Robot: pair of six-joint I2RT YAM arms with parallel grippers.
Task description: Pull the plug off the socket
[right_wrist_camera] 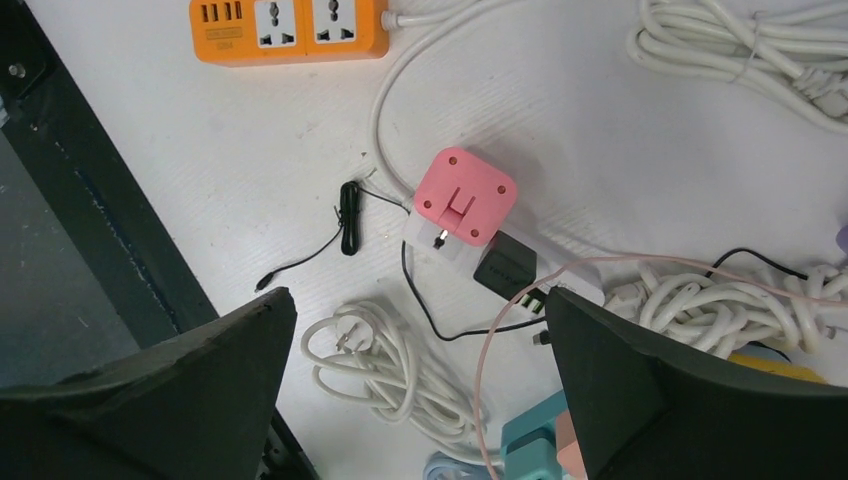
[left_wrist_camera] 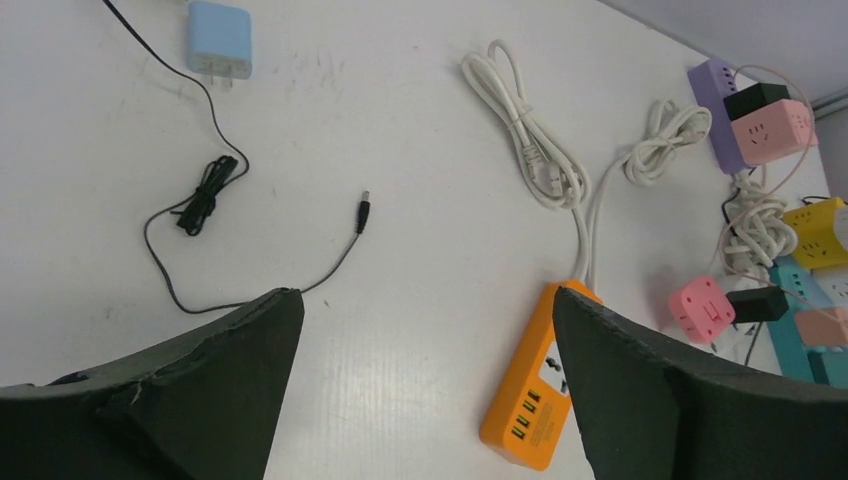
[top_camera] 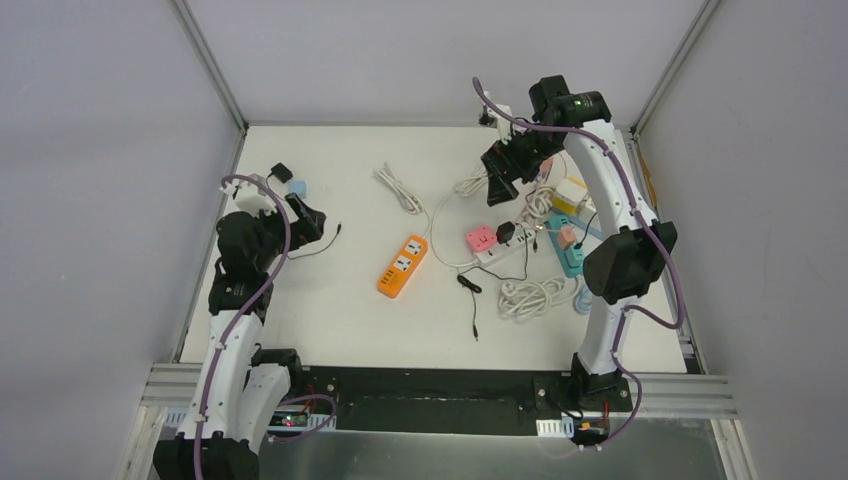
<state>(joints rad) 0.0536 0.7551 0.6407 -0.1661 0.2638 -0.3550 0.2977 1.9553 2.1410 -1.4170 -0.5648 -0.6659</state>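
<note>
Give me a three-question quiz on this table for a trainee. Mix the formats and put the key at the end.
1. True or false: the orange power strip has a plug in one of its sockets.
2. Which of these sits right beside the pink cube adapter on the white strip? A) a black adapter B) a blue charger C) a yellow cube
3. Fill in: the left claw is ___ and holds ___.

Key: 1 false; 2 A; 3 open, nothing.
</note>
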